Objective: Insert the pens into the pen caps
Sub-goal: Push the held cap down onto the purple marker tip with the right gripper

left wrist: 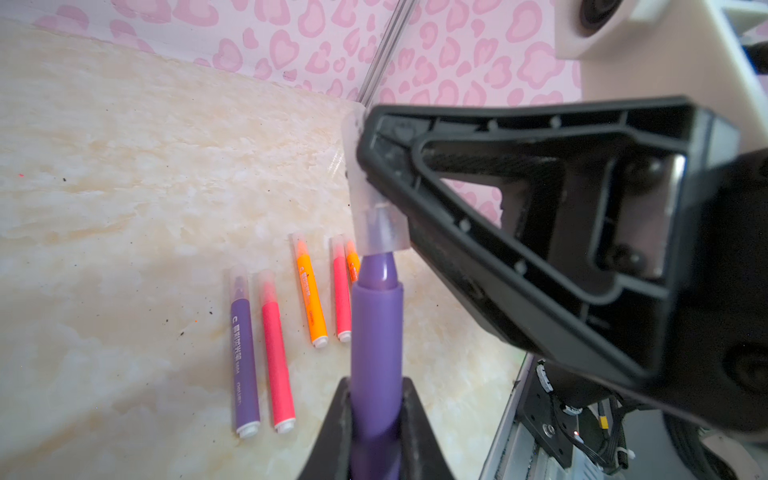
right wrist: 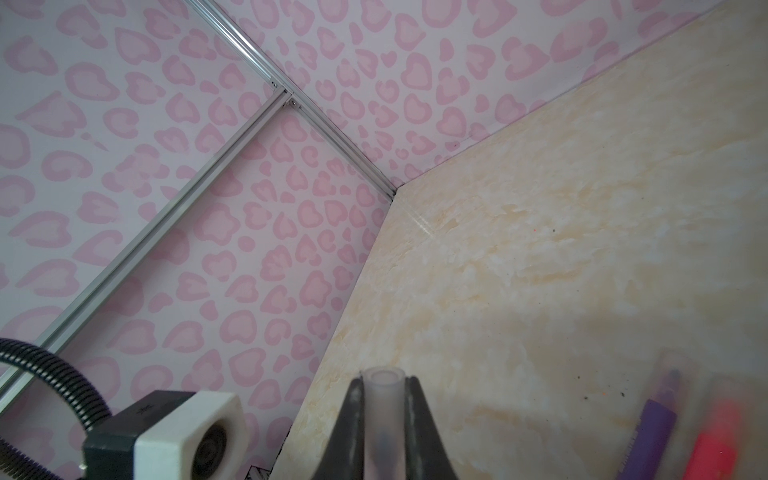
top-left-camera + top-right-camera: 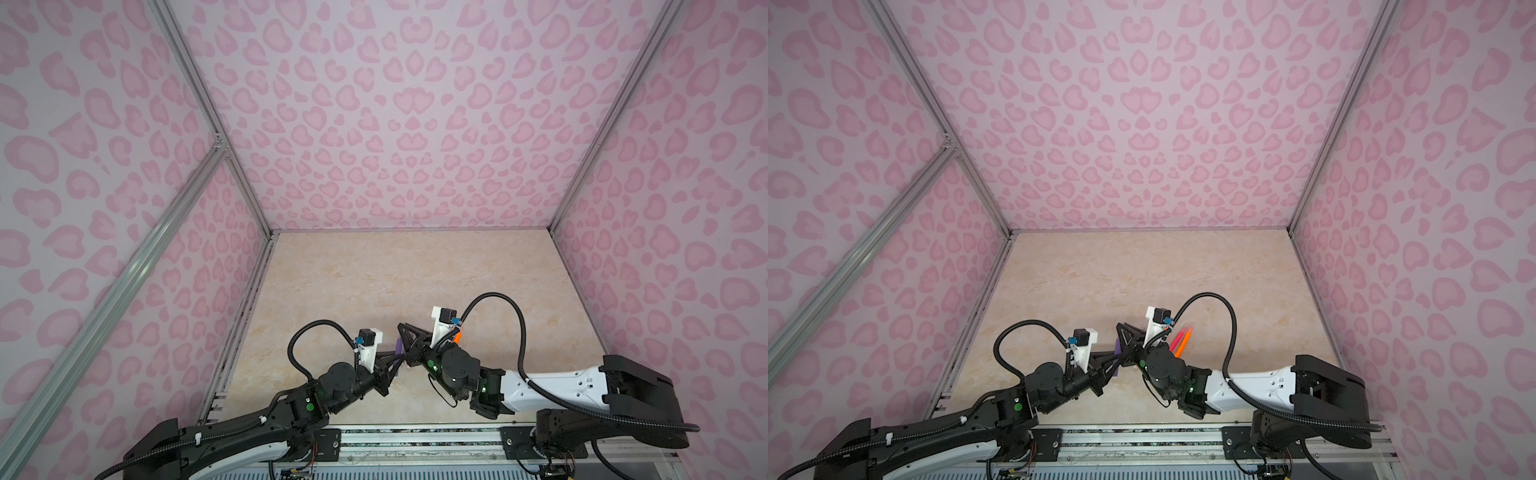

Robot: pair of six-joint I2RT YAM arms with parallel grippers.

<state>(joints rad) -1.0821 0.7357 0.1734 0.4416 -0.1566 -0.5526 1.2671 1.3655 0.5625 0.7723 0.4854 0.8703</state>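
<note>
Well, the left gripper (image 1: pixel 376 390) is clamped on a purple pen (image 1: pixel 376 324); the right gripper (image 2: pixel 383 384) is pinched tight round a clear cap (image 1: pixel 381 232) — the pen's tip sits just inside the cap's mouth, both above the table (image 1: pixel 124 166); five capped pens (image 1: pixel 277 357) lie there side by side.

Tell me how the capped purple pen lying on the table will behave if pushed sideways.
The purple pen looks round and smooth, so it would probably roll on the flat table. Its slim plastic barrel likely stays stiff and light.
</note>
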